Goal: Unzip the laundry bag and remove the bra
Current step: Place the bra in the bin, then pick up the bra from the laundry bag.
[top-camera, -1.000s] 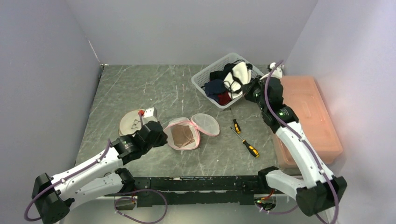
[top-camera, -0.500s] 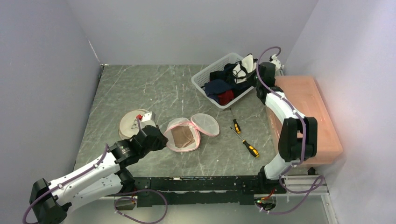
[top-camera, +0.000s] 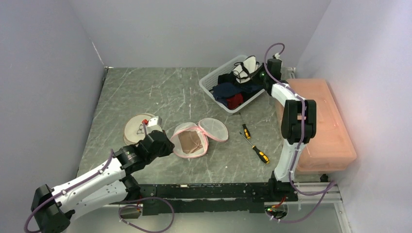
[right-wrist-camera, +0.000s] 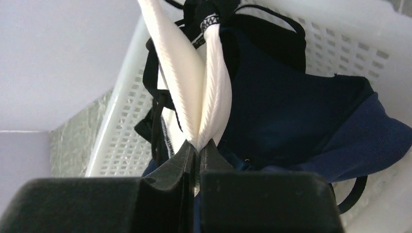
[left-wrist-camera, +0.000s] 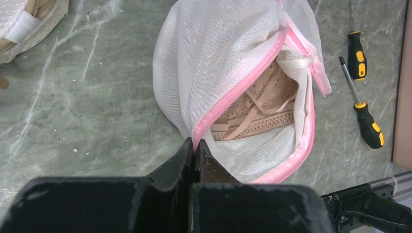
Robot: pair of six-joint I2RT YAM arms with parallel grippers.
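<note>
Since a second earlier the right arm had reached out away from its base and carried the white bra [right-wrist-camera: 192, 92] from above the middle of the basket [right-wrist-camera: 119, 131] to its far rim; the left arm had hardly shifted.

The right hand [right-wrist-camera: 198, 147] was clamped on the bra's two padded cups, which hid its fingertips where they met. Black straps [right-wrist-camera: 156, 104] hung from the cups against the basket's white lattice wall. A navy garment [right-wrist-camera: 301, 116] filled the basket beside them. How the straps ran lower down could not be made out, since the hand's own body blocked the bottom of the wrist view.

The left hand [left-wrist-camera: 194, 147] was pinched together on the pink zip edge [left-wrist-camera: 245, 80] of the laundry bag [left-wrist-camera: 209, 53], low on the tabletop [top-camera: 145, 92]. No zip pull could be made out. The bag lay unzipped near the middle of the tabletop, its mouth gaping. A beige lace bra [left-wrist-camera: 262, 110] lay inside, only partly seen past the mesh.

Right of the bag lay one screwdriver [left-wrist-camera: 357, 51], its shaft cut off by the frame's top edge, and a second screwdriver [left-wrist-camera: 368, 127]. Well left of the bag, a round beige pouch [left-wrist-camera: 29, 19] was cropped at the corner. A pink bin [top-camera: 320, 121] stood along the right edge of the tabletop.
</note>
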